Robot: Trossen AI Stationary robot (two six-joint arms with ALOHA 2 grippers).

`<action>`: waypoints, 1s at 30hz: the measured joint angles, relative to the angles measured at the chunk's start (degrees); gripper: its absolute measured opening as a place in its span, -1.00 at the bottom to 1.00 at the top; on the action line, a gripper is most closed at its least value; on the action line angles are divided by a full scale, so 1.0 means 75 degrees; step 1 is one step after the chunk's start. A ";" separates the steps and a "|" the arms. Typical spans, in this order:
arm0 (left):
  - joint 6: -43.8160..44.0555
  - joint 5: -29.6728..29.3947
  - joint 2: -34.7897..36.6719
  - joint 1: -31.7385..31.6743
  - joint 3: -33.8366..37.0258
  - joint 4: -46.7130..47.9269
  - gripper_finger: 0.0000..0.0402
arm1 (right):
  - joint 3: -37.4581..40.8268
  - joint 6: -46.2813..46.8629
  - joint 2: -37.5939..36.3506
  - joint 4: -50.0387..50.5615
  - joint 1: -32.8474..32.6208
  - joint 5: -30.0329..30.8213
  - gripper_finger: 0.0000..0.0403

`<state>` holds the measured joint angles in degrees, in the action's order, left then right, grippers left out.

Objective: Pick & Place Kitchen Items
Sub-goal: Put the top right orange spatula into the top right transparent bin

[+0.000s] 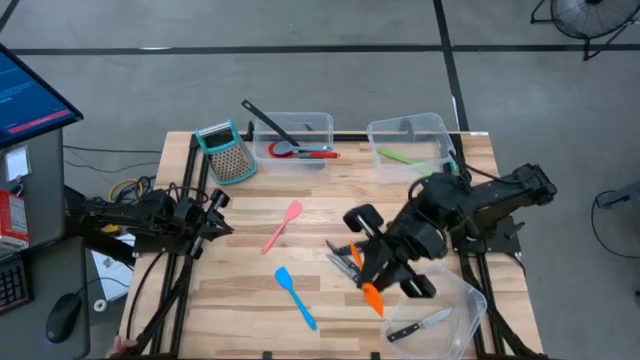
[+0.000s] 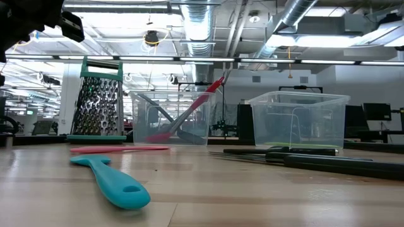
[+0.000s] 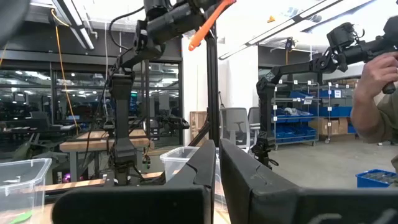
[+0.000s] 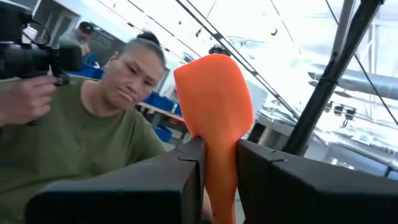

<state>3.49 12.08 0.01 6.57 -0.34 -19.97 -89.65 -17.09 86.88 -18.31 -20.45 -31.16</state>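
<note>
the right gripper [image 1: 372, 290] had its fingers [image 4: 155, 180] clamped on the orange spatula [image 4: 214, 118], held above the tabletop [image 1: 330, 310] beside the tipped clear bin [image 1: 455, 315] with a knife [image 1: 420, 325] inside. the left gripper [image 1: 215, 225] waited at the left edge, fingers [image 3: 205, 168] pressed together, empty. the pink spatula [image 1: 282, 227] and blue spatula [image 1: 296, 297] lay between the arms.
</note>
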 joint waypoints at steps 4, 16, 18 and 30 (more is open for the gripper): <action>0.0000 0.0001 0.0000 0.0000 -0.0002 -0.0003 -0.96 | 0.0000 -0.0174 0.0039 0.0346 0.0009 0.0869 -0.76; 0.0000 0.0003 0.0000 0.0000 -0.0001 -0.0012 -0.96 | 0.0000 -0.0773 -0.0409 0.4368 0.1564 0.9622 -0.76; 0.0000 0.0002 0.0000 0.0000 0.0000 -0.0012 -0.96 | 0.0003 0.0119 -0.0485 0.5406 0.2238 0.9759 -0.76; 0.0000 0.0003 0.0000 0.0000 -0.0001 -0.0013 -0.96 | 0.1248 0.2031 -0.0491 0.9143 0.6224 0.8590 -0.76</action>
<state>3.49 12.10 0.01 6.57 -0.35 -20.06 -80.28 -1.86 83.20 50.26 26.23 33.27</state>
